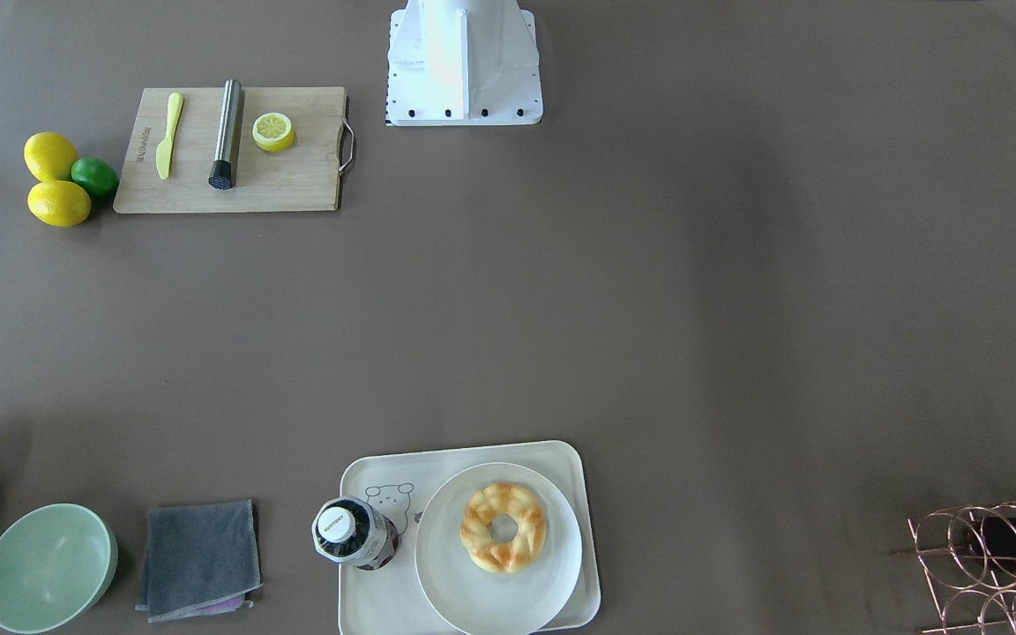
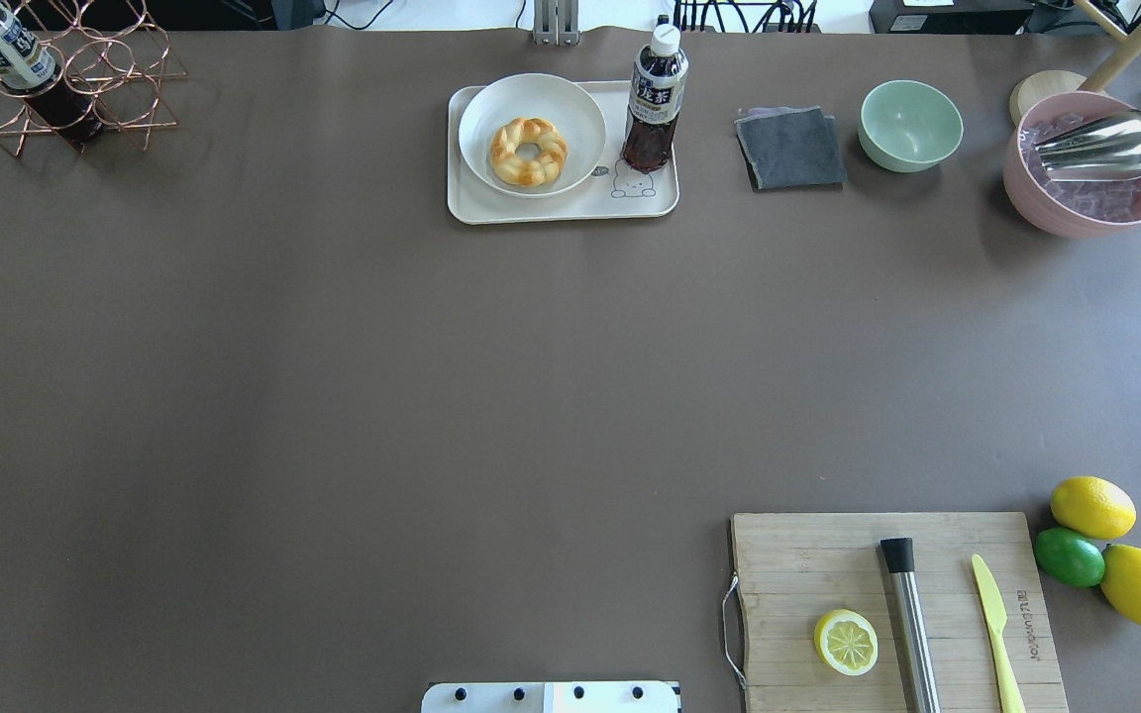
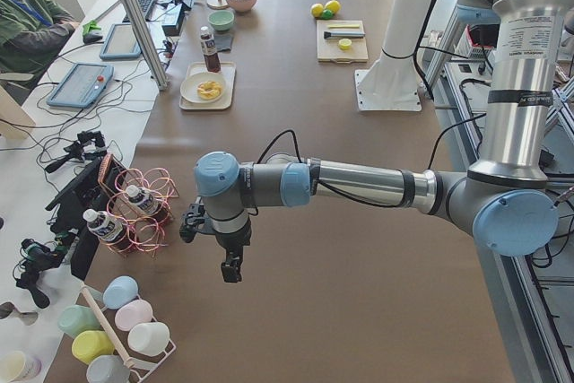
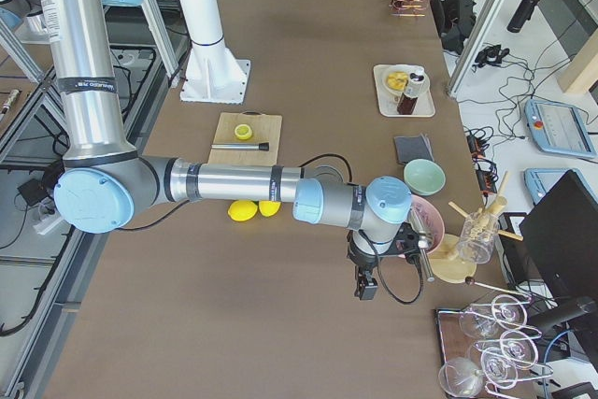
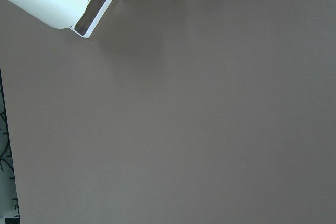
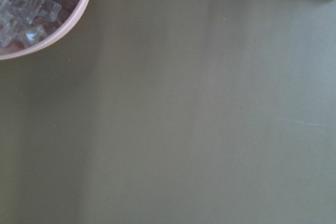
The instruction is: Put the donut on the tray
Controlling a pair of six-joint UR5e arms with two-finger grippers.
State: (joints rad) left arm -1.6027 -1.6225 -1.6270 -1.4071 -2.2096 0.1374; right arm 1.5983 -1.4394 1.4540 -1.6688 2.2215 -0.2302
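Donut (image 2: 528, 152) sits on the round white plate (image 2: 531, 94), which rests on the tray (image 2: 551, 210) at the table's far edge, bottle (image 2: 656, 104) beside it. Both tools are well away: left gripper (image 3: 231, 270) hangs at the table's left end, right gripper (image 4: 364, 289) at the right end. Finger spread – can't tell for either.

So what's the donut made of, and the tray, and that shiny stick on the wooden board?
The donut looks like baked dough, or maybe soft foam: matte, golden, with toasted patches. The tray seems to be smooth plastic, cream with a printed bear, though that's a guess. The stick looks like brushed metal: silvery, streaky shine, black end.
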